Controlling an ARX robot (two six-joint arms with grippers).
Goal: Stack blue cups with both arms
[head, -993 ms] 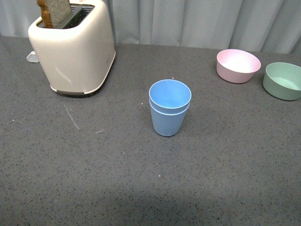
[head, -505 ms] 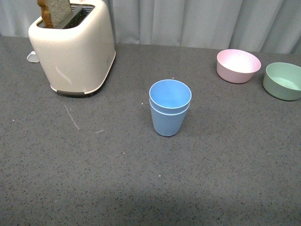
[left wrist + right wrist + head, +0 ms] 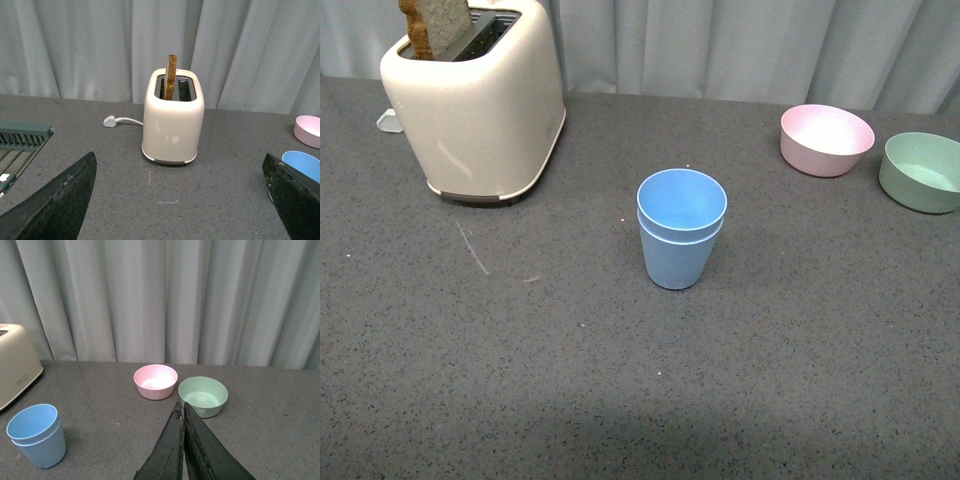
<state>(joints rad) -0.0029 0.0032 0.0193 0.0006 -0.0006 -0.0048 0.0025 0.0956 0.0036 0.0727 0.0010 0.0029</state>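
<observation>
1. The toaster (image 3: 475, 105) is cream-colored and stands far to the left of the blue cups (image 3: 681, 228), near the back of the gray table (image 3: 620, 380).
2. A slice of bread (image 3: 437, 25) sticks up out of the toaster's slot.
3. A white plug (image 3: 110, 121) with its cord lies on the table just beside the toaster.
4. The blue cups stand upright in the middle of the table. One sits inside the other, so two rims show.
5. The pink bowl (image 3: 826, 139) is to the right of the blue cups and farther back.
6. The green bowl (image 3: 923, 171) sits just beside the pink bowl, even farther right of the blue cups.
7. The left gripper (image 3: 180, 200) has its fingers spread wide apart with nothing between them.
8. The right gripper (image 3: 182, 412) has its fingers pressed together and holds nothing.
</observation>
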